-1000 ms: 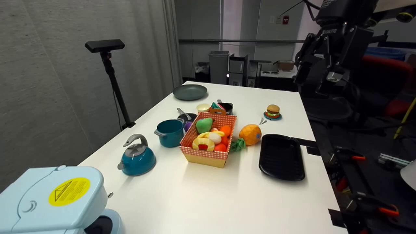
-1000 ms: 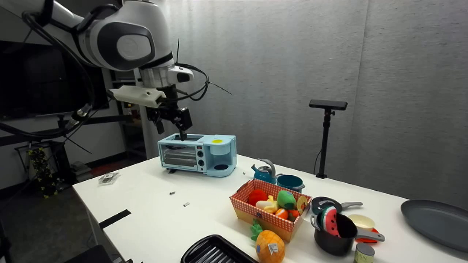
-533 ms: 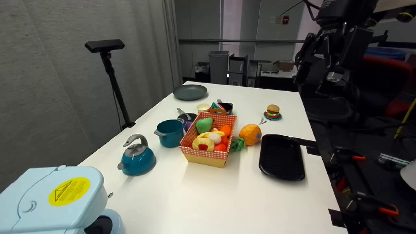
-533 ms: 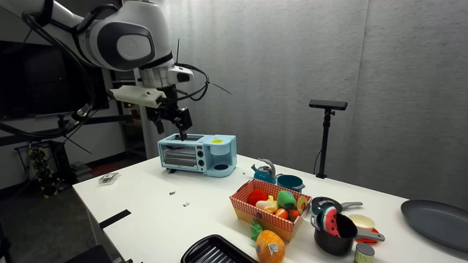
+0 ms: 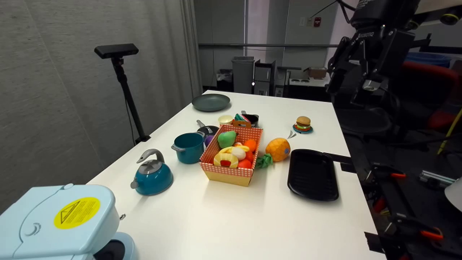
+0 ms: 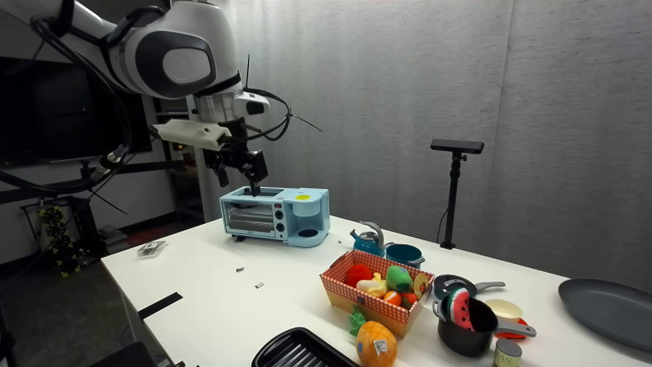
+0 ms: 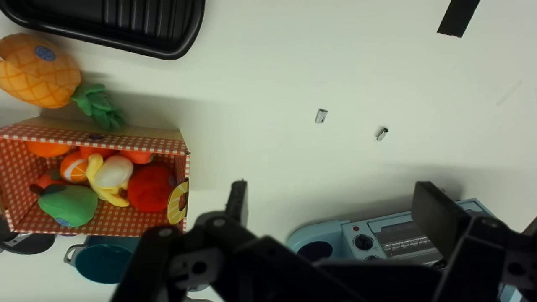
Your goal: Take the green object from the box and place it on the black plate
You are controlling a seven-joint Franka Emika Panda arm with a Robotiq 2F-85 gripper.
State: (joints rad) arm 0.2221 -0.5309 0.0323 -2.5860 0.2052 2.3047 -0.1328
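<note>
The green object is a round green toy fruit point(image 5: 226, 139) lying among other toy fruit inside the box point(image 5: 228, 178). It also shows in an exterior view point(image 6: 399, 279) and at the left of the wrist view point(image 7: 69, 205), where a dark stem end shows. The box has red-checked sides and an open top. The black plate point(image 5: 313, 177) lies flat on the table beyond an orange toy pineapple; part of it shows at the wrist view's top left point(image 7: 126, 19). My gripper point(image 7: 333, 188) is open and empty, high above the table and well away from the box.
The toy pineapple point(image 5: 278, 149) lies between box and plate. A teal pot point(image 5: 189, 147) and teal kettle point(image 5: 153, 177) stand beside the box. A black saucepan point(image 6: 466, 326) holds a toy watermelon slice. A light-blue toaster oven point(image 6: 275, 216) stands below the gripper in the wrist view.
</note>
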